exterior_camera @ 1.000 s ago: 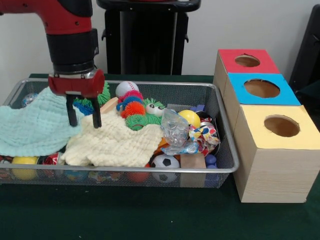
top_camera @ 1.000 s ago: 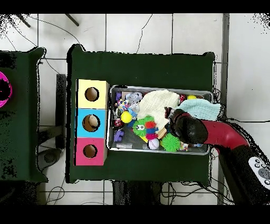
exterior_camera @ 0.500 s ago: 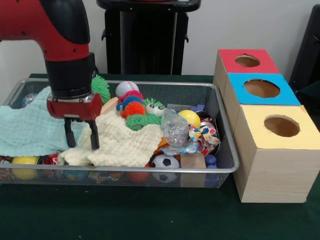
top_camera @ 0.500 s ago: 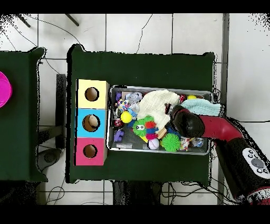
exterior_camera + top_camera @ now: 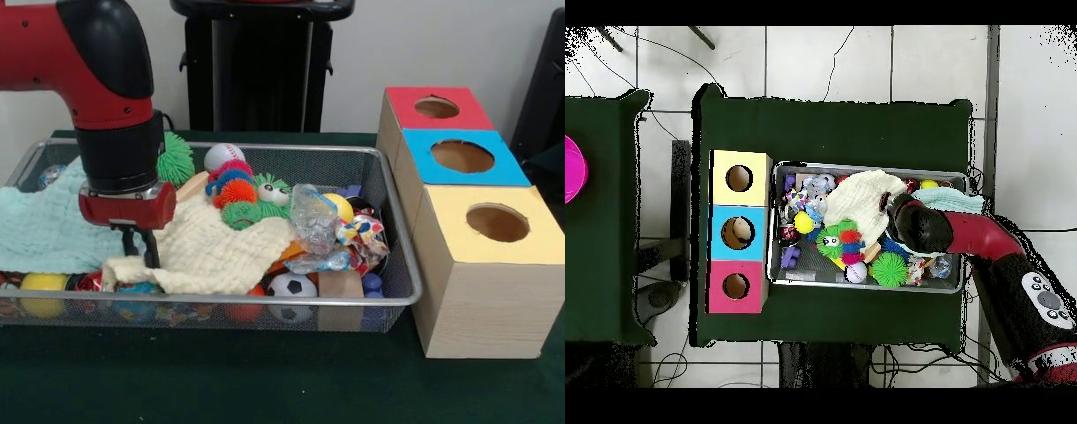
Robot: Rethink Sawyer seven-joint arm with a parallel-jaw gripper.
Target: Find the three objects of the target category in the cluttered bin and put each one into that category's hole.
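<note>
My gripper is down at the left edge of the cream cloth, near the front left of the wire bin. Its fingers stand close together, pinching a fold of that cloth. In the overhead view the gripper sits between the cream cloth and the mint cloth. To the right stand three boxes with round holes: red, blue and yellow. The cloths hide whatever lies under them.
A baseball, a green spiky ball, a fuzzy multicoloured toy, crumpled plastic, a yellow ball, a soccer ball and a wooden block crowd the bin. The mint cloth covers its left end.
The gripper came down and toward the bin's front, and its fingers went from apart to together on the cream cloth's edge. The cloth has bunched up slightly.
</note>
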